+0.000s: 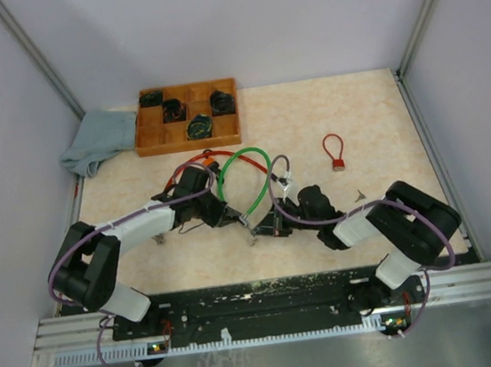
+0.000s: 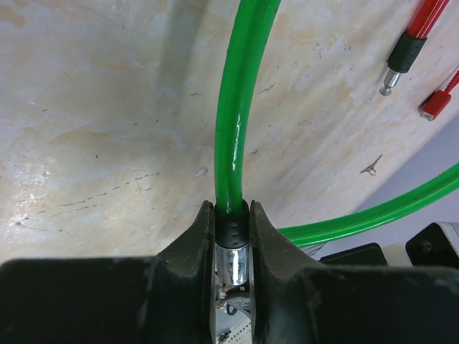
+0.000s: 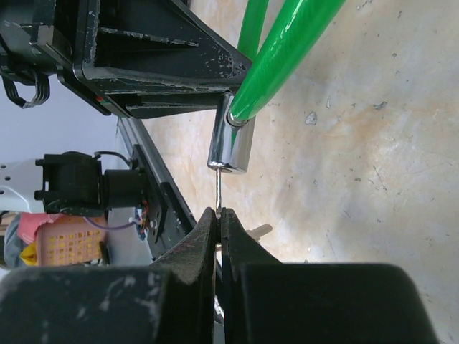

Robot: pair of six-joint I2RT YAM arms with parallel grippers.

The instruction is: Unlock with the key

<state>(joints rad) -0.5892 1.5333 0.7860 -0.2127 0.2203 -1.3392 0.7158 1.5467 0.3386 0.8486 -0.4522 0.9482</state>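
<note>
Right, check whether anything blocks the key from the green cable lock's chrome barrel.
Nothing visible does: the thin metal key in the right gripper runs straight to the end of the chrome barrel. The left gripper clamps the black collar.

Cannot see the key's (image 3: pixel 217 188) head, buried between the right gripper's (image 3: pixel 219 215) fingers; cannot make out dark items (image 1: pixel 199 127) in tray (image 1: pixel 155 143) near table's (image 1: pixel 355 125) far-left corner.
</note>
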